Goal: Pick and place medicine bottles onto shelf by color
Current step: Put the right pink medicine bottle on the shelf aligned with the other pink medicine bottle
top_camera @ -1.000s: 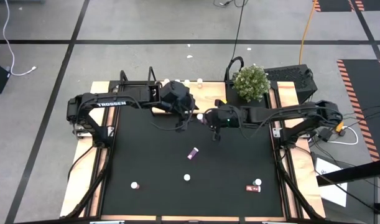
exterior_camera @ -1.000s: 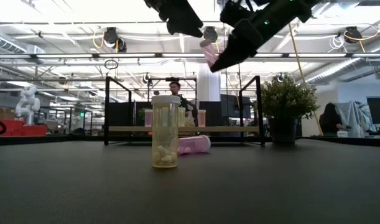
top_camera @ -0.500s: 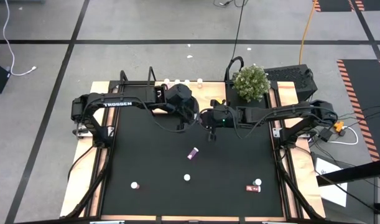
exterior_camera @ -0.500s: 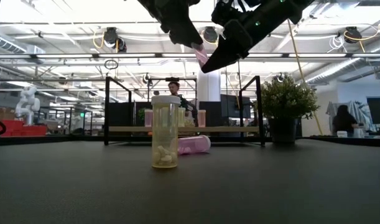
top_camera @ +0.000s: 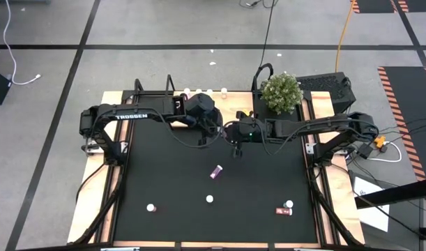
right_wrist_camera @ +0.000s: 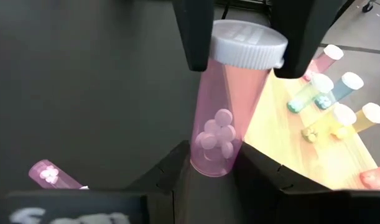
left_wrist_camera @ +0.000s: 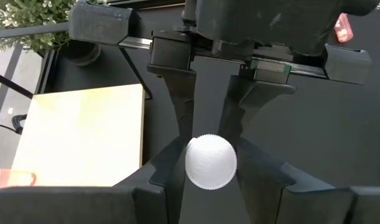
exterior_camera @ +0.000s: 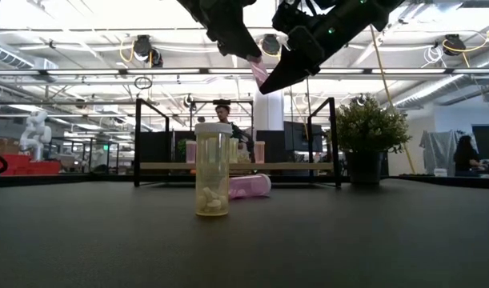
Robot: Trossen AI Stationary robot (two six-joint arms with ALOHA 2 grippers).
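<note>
Fingers of the right gripper [right_wrist_camera: 211, 177] clasp the bottom of a pink bottle [right_wrist_camera: 221, 118]. In the right wrist view the left arm's fingers [right_wrist_camera: 199, 37] press the bottle's white cap [right_wrist_camera: 249, 43] from both sides, so it looks like a mid-air handover just off the shelf's edge. Beside it lies the shelf [right_wrist_camera: 301, 149], already carrying a teal, a blue, two yellow and some pink bottles [right_wrist_camera: 339, 118]. The frame cuts off the rest of that row.

From the left wrist, the left gripper [left_wrist_camera: 211, 171] has the cap [left_wrist_camera: 211, 160] snug between its fingers. The right arm's fingers grip from the other end, hiding the bottle's body. A pale corner of the shelf [left_wrist_camera: 84, 137] shows alongside.

From counter height, the bottle [exterior_camera: 260, 70] hangs high above the shelf board [exterior_camera: 236, 166], between the left gripper [exterior_camera: 250, 54] and the right gripper [exterior_camera: 274, 78]. A yellow bottle [exterior_camera: 212, 170] stands in front of the shelf, with a pink one [exterior_camera: 250, 186] lying behind it. The bottles on the shelf are partly blocked by the yellow bottle.

From overhead, the two grippers [top_camera: 223, 132] meet just in front of the shelf, and the arms cover most of it. About five bottles sit well away from it, one of them a lying magenta bottle [top_camera: 216, 171]. The colours of the standing ones are hidden under their caps.

I judge the job is past halfway.
</note>
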